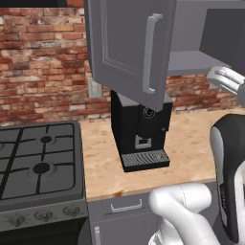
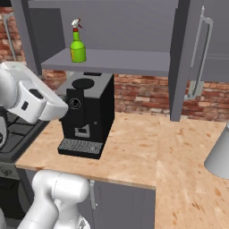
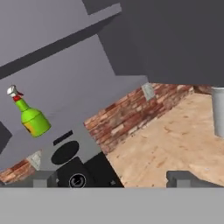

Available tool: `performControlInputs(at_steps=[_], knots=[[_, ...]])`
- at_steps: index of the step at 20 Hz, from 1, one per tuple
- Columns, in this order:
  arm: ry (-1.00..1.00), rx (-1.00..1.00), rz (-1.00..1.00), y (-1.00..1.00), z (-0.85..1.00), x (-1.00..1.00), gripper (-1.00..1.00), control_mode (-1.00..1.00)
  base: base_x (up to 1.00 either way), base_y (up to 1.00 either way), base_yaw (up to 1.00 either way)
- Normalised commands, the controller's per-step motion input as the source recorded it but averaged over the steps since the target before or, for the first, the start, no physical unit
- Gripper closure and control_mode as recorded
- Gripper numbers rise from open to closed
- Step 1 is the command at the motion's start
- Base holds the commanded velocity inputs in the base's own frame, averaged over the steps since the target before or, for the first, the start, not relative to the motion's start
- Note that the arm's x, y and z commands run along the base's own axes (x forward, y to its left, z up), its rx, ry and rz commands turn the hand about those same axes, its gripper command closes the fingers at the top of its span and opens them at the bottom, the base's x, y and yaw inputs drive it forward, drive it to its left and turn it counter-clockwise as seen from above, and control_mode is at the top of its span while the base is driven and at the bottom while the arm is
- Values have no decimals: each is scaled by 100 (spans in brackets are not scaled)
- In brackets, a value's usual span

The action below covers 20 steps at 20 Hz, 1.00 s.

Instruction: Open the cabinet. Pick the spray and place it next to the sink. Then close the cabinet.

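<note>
**Cabinet open, spray not yet picked**

We judge the opening step done: the large matte grey wall cabinet (image 2: 134, 62) stands with both doors swung wide. On its bottom board, at the left end, the small yellow-green spray bottle (image 2: 78, 42) stands upright above the black coffee machine (image 2: 87, 116). Our gripper (image 3: 113, 178) is empty, jaws spread wide. Next we must rise to the bottle and straddle it.

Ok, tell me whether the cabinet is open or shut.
Open: both doors of the cabinet are swung out, showing the spray upright on its bottom board.
</note>
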Motion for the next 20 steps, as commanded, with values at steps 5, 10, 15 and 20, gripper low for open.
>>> performControlInputs(at_steps=[5,10,15,20], knots=[[1,49,2,-1,12,49,-100,-100,0,0,0],[0,43,14,0,0,51,-100,-100,0,0,0],[-1,31,20,0,-12,50,-100,-100,0,0,0],[-9,21,19,0,-3,16,-100,-100,0,0,0]])
